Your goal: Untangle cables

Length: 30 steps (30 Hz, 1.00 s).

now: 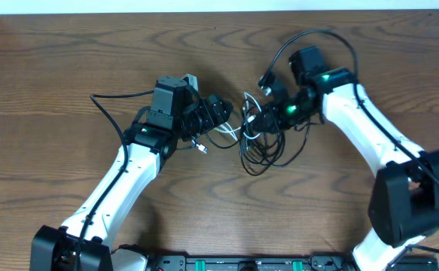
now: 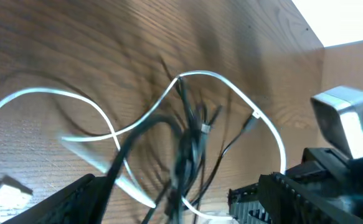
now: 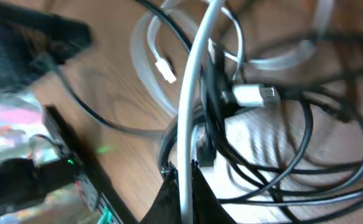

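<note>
Overhead: the cables (image 1: 263, 143) hang in one knot above the middle of the tabletop (image 1: 68, 60), between the two arms. The left end effector (image 1: 217, 113) faces the knot from its left side. The right end effector (image 1: 258, 114) sits on the knot's upper edge, so the right arm is the nearer one. The black cables (image 1: 275, 154) spill in loose loops toward the robot's side of the tabletop. The white cable (image 1: 229, 135) runs roughly crosswise, from the left end effector toward the right one.

Left wrist: the left end effector (image 2: 165, 193) stands wide and grips nothing. The white cable (image 2: 200, 74) arches across the frame in two humps. The black cables (image 2: 187, 146), blurred, hang straight ahead in the gap between the spread fingers, with their strands running away from the camera.

Right wrist: the right end effector (image 3: 182, 186) is clamped tight, with the white cable (image 3: 197, 74) pinched between its tips. The cable's long axis leads straight out from the fingers and up the frame. The black cables (image 3: 306, 168) cross it sideways in wide loops on the right. A silver plug (image 3: 256, 94) lies just beside the white strand, its length set across it. A white plug (image 3: 165, 70) is to the upper left.

Judging from this, the coming pull should follow the white cable's own length, away from the left arm, to draw it out of the black loops.
</note>
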### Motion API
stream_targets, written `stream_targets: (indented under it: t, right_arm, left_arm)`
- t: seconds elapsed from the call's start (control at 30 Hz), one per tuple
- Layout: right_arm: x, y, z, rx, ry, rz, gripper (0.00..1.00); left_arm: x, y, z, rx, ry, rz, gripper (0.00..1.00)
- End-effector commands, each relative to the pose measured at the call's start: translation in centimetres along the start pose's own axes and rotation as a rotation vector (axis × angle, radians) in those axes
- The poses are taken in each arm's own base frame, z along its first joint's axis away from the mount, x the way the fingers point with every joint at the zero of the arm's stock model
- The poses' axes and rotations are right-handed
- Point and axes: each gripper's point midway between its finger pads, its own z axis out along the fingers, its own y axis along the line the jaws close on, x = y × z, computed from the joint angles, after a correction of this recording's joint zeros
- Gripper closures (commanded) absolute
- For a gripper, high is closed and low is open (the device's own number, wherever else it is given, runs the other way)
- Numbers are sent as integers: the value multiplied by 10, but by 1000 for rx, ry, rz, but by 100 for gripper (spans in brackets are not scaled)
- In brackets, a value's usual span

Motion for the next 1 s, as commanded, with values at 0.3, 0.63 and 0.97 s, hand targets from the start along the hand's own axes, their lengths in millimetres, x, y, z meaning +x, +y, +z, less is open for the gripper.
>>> stream_targets:
  t: [0.3,0.63,0.97]
  right_arm:
    - [-57,8,-77,158,-218,-57,99]
    - [-57,8,-78,156,-219,-54,99]
    - [-53,10,-76,139,-203,-43,99]
  left_arm:
    - [27,-32,7,60,62,187,32]
    - [46,-32,27,48,116,196,2]
    - [51,-32,77,59,92,252,18]
